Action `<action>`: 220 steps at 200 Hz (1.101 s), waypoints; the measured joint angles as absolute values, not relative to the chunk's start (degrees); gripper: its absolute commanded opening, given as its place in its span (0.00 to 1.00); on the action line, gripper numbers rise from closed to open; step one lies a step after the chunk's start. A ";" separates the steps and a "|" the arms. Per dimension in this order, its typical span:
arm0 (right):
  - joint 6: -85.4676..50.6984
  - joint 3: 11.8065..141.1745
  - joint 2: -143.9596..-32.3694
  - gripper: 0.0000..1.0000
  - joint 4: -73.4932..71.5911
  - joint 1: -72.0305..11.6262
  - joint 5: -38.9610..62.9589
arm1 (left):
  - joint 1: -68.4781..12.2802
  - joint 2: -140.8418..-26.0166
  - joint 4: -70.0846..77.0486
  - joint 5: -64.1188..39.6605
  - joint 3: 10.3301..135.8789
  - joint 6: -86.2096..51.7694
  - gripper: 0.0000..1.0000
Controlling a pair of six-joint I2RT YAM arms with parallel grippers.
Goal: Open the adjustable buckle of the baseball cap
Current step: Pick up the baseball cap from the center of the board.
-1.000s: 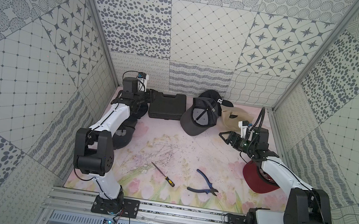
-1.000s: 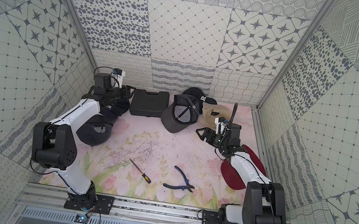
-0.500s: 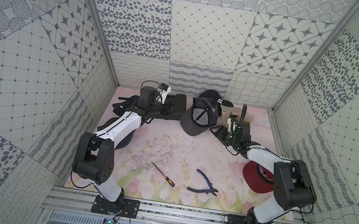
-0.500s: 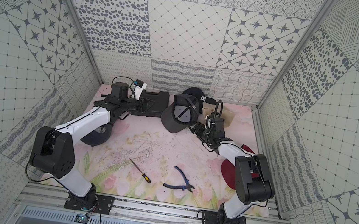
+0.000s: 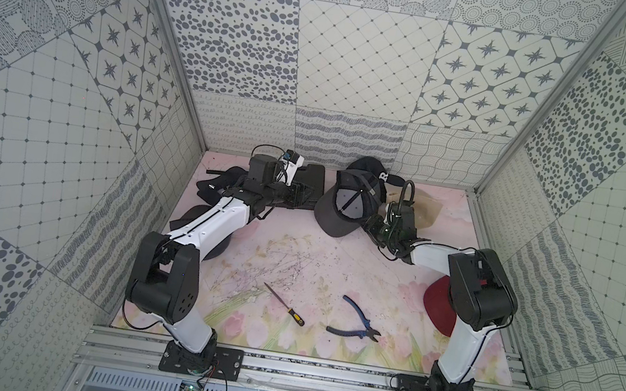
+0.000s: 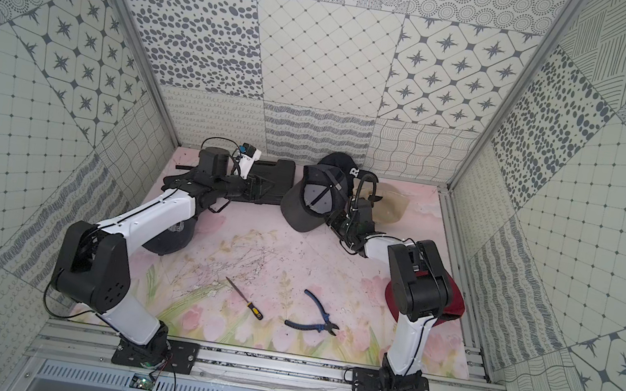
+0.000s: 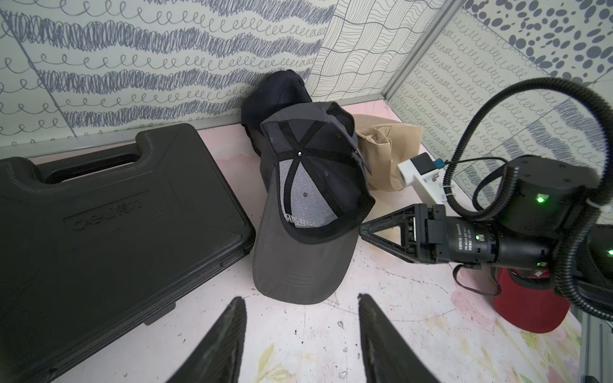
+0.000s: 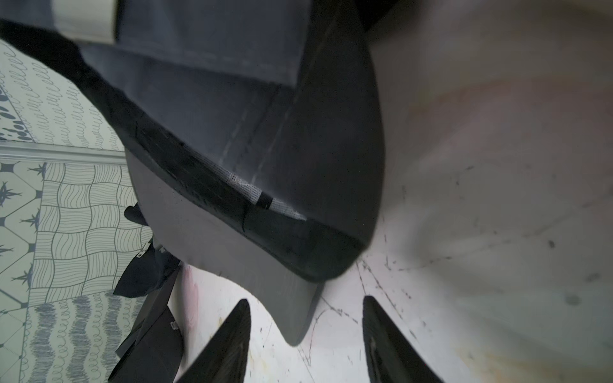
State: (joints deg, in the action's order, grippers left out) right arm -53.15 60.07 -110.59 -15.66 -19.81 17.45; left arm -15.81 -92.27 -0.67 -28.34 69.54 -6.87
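Observation:
The grey baseball cap (image 5: 347, 206) (image 6: 312, 200) lies upside down at the back middle of the mat, brim towards the front. A small metal buckle (image 7: 357, 155) shows on its rear strap. My left gripper (image 7: 301, 298) (image 5: 300, 197) is open and empty, high over the black tool case, left of the cap. My right gripper (image 8: 306, 300) (image 5: 369, 225) is at the cap's right side, fingers apart. A corner of the brim (image 8: 292, 318) lies between them, touching neither finger.
A black tool case (image 5: 307, 181) lies left of the cap. A black cap (image 5: 370, 167) and a tan cap (image 5: 424, 213) sit behind it. Near the right arm is a red cap (image 5: 439, 308). A screwdriver (image 5: 286, 306) and pliers (image 5: 357, 325) lie in front.
Both arms swung inward to the grey cap, the left from the back-left corner, the right from the right side. The right gripper's fingers have narrowed.

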 measured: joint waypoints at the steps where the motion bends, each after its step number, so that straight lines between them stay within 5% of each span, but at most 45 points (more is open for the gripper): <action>1: -53.21 60.14 -110.65 0.49 -15.64 -19.84 17.43 | -15.84 -92.27 -0.67 -28.34 69.54 -6.87 0.57; 26: -53.69 62.04 -112.18 0.37 -15.73 -19.92 16.47 | -16.12 -92.29 -0.71 -28.23 69.65 -6.90 0.61; 62: -52.53 63.61 -112.12 0.00 -15.22 -19.90 16.58 | -16.36 -92.36 -1.08 -28.05 69.97 -6.90 0.62; 220: -12.84 61.01 -80.88 0.00 18.98 -18.98 21.08 | -16.43 -95.74 -6.83 -31.31 82.54 0.51 0.67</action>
State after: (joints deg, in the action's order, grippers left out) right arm -12.84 61.01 -80.88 18.98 -18.98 21.08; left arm -16.43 -95.74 -6.83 -31.31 82.54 0.51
